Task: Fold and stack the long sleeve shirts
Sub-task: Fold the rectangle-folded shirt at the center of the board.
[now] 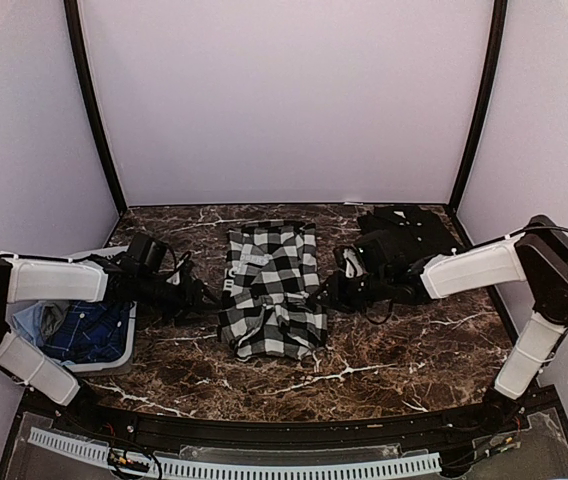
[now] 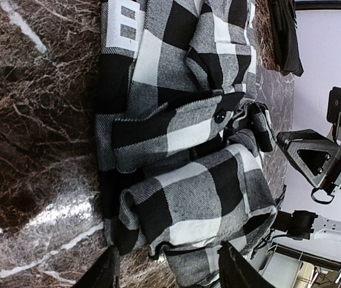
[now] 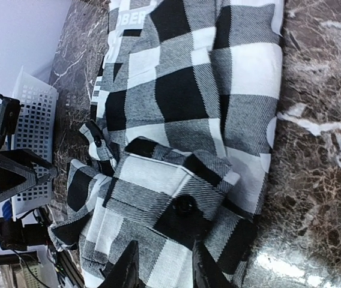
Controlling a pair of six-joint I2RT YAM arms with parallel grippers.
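The black-and-white check long sleeve shirt [image 1: 272, 290] lies partly folded in the middle of the marble table, its sleeves bunched over the near half. White block letters show on its black band in the right wrist view [image 3: 128, 18]. My left gripper [image 1: 209, 297] is at the shirt's left edge. In the left wrist view it [image 2: 170, 270] is about half open, with a fold of the shirt [image 2: 188, 150] between the fingers. My right gripper [image 1: 326, 293] is at the shirt's right edge. It [image 3: 164, 270] stands open over the shirt [image 3: 188, 90], just short of a buttoned cuff [image 3: 184, 206].
A heap of black clothing [image 1: 404, 235] lies at the back right of the table. The white perforated basket [image 1: 114, 362] stands at the left with blue clothes [image 1: 89, 330] in it; it also shows in the right wrist view [image 3: 29, 114]. Bare marble [image 1: 414, 350] lies in front.
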